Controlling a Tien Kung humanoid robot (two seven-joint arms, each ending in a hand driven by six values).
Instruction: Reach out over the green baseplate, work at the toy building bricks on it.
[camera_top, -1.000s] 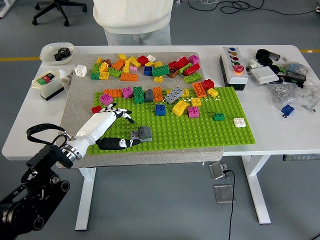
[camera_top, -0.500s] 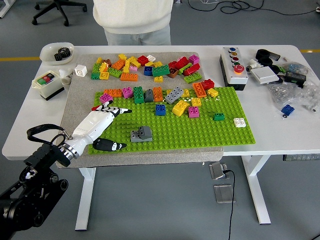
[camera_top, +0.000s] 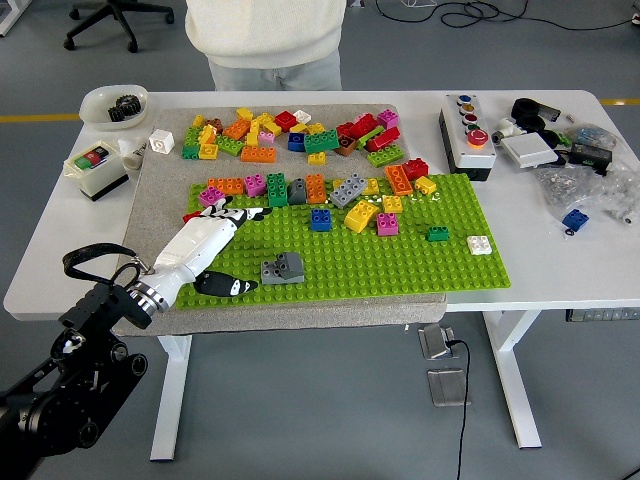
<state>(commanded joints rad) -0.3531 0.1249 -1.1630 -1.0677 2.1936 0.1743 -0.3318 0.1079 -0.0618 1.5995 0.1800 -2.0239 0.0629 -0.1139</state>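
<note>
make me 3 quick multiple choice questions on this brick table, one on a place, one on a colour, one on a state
1. Where is the grey brick?
A. on the green baseplate, near its front
B. in the white bowl
C. on the bare table

2. What colour is the small brick at the baseplate's right end?
A. red
B. white
C. blue

3. The left hand is:
A. closed on the grey brick
B. open, holding nothing
C. out of view

Answers: 1 A, it sits on the studs; 2 B, it is plainly white; 3 B, fingers spread, thumb short of the brick.

A baseplate (camera_top: 420, 265) lies on a mat (camera_top: 160, 190) on the surface (camera_top: 60, 250); loose bricks (camera_top: 290, 135) lie behind it, a button box (camera_top: 467, 135) to its right.
</note>
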